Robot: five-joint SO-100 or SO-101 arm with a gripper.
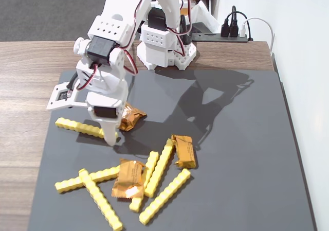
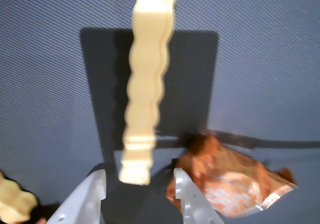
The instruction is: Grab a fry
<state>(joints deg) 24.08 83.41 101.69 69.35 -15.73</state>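
A bright yellow studded fry (image 1: pixel 79 127) lies on the dark grey mat (image 1: pixel 231 138) at the left. My white gripper (image 1: pixel 112 136) points down at its right end, close to the mat. In the wrist view the gripper (image 2: pixel 139 176) is open, and the near end of that fry (image 2: pixel 147 74) lies just ahead of the gap between the two fingers, not gripped. A crinkled orange foil packet (image 1: pixel 131 117) lies right beside the gripper; in the wrist view the packet (image 2: pixel 230 184) touches or sits just behind the right finger (image 2: pixel 186 194).
Several more yellow fries (image 1: pixel 164 195) and two orange packets (image 1: pixel 128 178) (image 1: pixel 184 149) lie in a loose pile at the mat's front. Another fry end (image 2: pixel 15 204) shows at the wrist view's lower left. The arm's base (image 1: pixel 164 46) stands behind the mat.
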